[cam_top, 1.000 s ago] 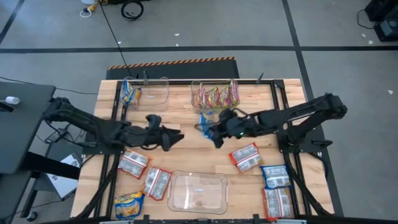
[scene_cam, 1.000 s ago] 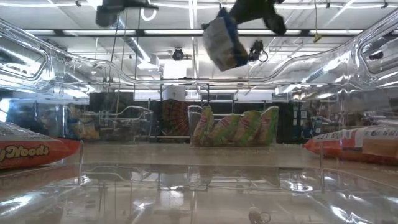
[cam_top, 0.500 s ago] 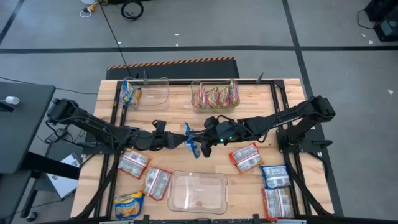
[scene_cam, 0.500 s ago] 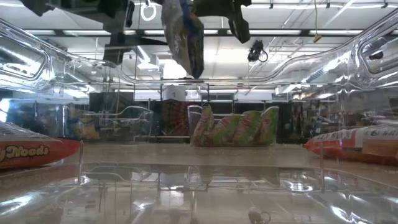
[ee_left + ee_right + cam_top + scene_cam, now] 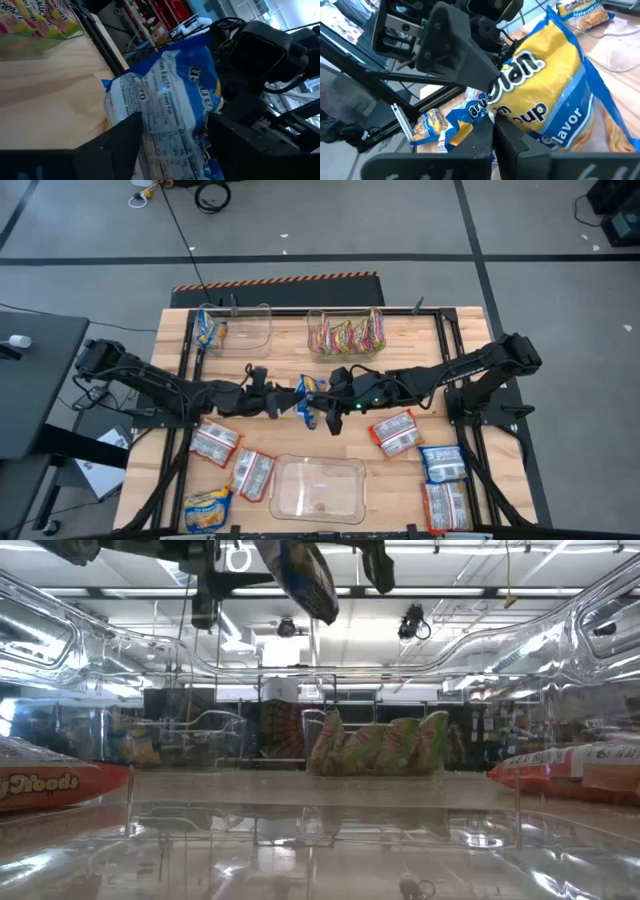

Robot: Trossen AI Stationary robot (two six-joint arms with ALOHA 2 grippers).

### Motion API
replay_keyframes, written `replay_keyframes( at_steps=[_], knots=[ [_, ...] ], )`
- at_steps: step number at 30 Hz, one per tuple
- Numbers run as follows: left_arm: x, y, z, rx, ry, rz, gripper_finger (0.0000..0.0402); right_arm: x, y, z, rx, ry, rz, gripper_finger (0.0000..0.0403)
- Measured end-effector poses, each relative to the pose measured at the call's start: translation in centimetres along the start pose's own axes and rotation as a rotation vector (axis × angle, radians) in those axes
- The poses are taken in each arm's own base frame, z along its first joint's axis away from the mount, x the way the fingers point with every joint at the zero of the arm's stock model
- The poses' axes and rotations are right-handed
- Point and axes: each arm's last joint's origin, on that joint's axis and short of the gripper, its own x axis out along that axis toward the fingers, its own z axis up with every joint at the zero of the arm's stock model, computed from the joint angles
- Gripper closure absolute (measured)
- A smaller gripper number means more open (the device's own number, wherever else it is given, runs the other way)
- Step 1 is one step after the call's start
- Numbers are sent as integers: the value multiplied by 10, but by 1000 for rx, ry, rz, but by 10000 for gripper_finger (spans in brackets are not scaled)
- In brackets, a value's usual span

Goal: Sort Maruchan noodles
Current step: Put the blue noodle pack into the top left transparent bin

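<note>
A blue-yellow noodle packet (image 5: 307, 399) hangs in the air over the table's middle, between my two grippers. My right gripper (image 5: 328, 410) is shut on it from the table's right. My left gripper (image 5: 287, 404) is open. Its two fingers (image 5: 117, 145) stand on either side of the packet (image 5: 165, 105); whether they touch it I cannot tell. The low view shows the packet (image 5: 306, 576) high above the table. More packets lie flat on the table: red-silver ones (image 5: 215, 443) (image 5: 395, 432), a blue one (image 5: 443, 462) and a yellow one (image 5: 208, 508). My right gripper pinches the packet between its two fingers at the middle of one long side. The fingers come about level from the table's right. The packet is lifted clear of the table and tilted, its free long side reaching toward my left gripper.
A clear bin (image 5: 245, 328) at the far left holds one blue-yellow packet (image 5: 207, 330). A clear bin (image 5: 345, 315) at the far middle holds several green/pink-yellow packets. A third clear bin (image 5: 318, 485) stands at the near edge. Bare wood lies under the grippers.
My right gripper has carried the blue-yellow packet from beside the far middle bin toward the table's left and near edge; the packet has turned and stays clear of the table. My left gripper has moved toward the table's right until its fingers stand around the packet.
</note>
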Motion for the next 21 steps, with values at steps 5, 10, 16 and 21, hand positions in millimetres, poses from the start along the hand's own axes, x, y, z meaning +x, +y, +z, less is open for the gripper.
replay_keyframes(
  at_steps=[5,10,16,21],
  knots=[
    [0,0,0,7,3,-2,226,0,-2,2,17,-21,-30,362],
    [0,0,1,49,2,-2,265,0,-2,2,12,-11,-17,317],
    [1,4,17,92,-10,13,284,-15,1,11,77,15,43,247],
    [-4,12,46,154,-35,72,285,-47,6,23,90,50,95,203]
  ],
)
